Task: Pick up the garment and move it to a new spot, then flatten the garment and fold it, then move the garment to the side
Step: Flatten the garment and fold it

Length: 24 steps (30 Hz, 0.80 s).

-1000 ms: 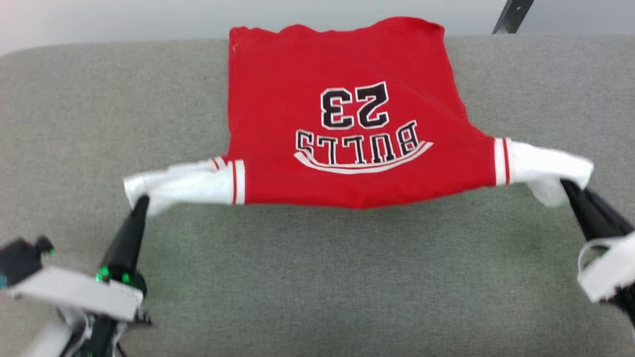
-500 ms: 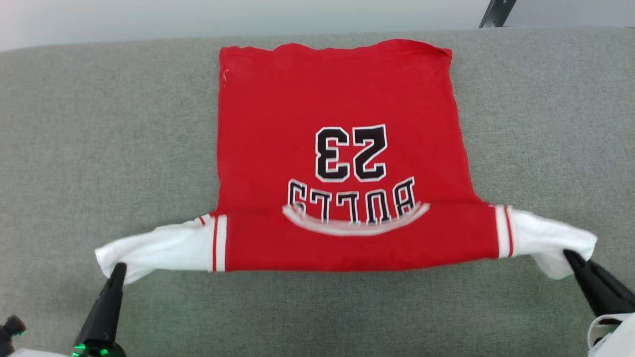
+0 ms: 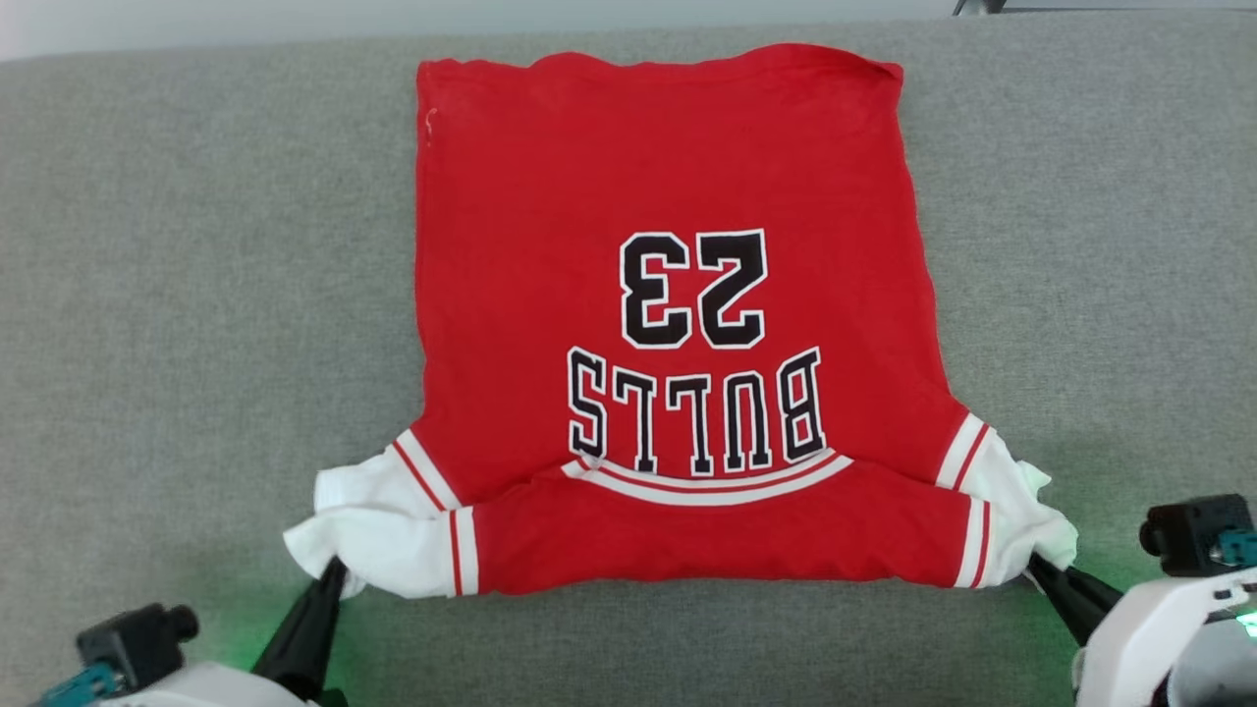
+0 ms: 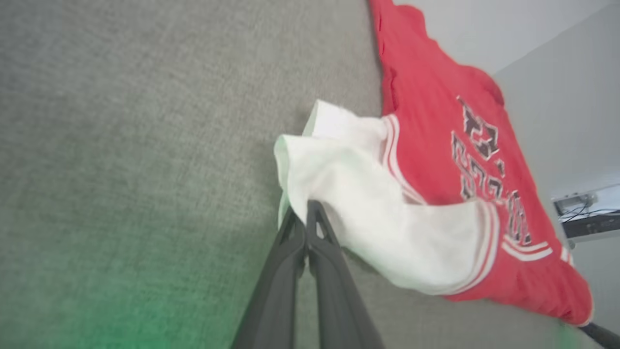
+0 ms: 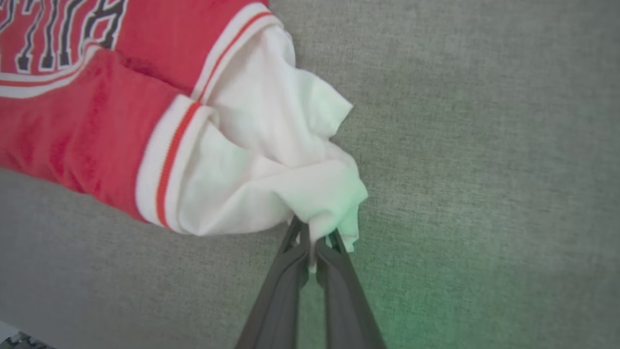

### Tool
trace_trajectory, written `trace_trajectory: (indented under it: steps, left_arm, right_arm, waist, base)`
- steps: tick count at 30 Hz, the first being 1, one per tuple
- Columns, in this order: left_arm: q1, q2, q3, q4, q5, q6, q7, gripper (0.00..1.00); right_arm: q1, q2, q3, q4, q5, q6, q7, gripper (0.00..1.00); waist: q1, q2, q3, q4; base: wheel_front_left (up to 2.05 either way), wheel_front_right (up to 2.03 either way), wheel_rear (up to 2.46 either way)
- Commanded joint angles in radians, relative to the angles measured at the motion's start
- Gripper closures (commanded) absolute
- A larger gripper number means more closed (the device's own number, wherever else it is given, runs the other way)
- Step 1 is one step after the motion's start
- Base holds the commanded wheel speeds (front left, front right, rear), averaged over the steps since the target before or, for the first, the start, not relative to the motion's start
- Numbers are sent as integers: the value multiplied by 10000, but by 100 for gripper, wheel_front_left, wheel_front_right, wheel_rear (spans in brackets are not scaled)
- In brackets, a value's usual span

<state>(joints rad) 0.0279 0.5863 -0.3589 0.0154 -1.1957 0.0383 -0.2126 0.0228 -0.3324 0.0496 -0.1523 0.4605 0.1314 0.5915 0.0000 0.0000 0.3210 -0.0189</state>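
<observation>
At near left, my left gripper (image 3: 332,571) is closed tight on a white corner of the garment (image 3: 668,177), which lies on grey upholstery (image 3: 196,295). "23" and "BULLS" read upside down to me. My right gripper (image 3: 1037,570) pinches the opposite white corner. Both arms are cut off by the near edge.
</observation>
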Motion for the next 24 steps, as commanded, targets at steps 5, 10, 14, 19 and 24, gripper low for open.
trace_trajectory:
  steps: [5,10,14,19,24]
  left_arm:
    - [-595,-108,-840,954,977,256,307,100]
    - [-946,-193,-1432,1694,1578,525,695,100]
    - [-1148,-317,-1757,2142,1770,552,997,100]
    - [-1294,-460,-1871,2488,1831,452,969,100]
    - [-1336,-503,-1913,2600,1850,372,859,100]
  right_arm:
    - [-479,36,754,1039,-68,-13,-442,100]
    - [-639,-9,1385,1785,-183,-11,-651,100]
    - [-720,8,1753,2259,-349,-4,-821,100]
    - [-781,88,2050,2643,-358,21,-1065,100]
    - [-873,94,2201,2773,-327,24,-1253,100]
  waist:
    - [0,0,161,168]
    - [0,0,289,223]
    - [0,0,313,212]
    - [0,0,262,176]
    - [0,0,191,115]
  base:
    - [0,0,0]
    - [0,0,0]
    - [0,0,0]
    - [0,0,0]
    - [0,0,0]
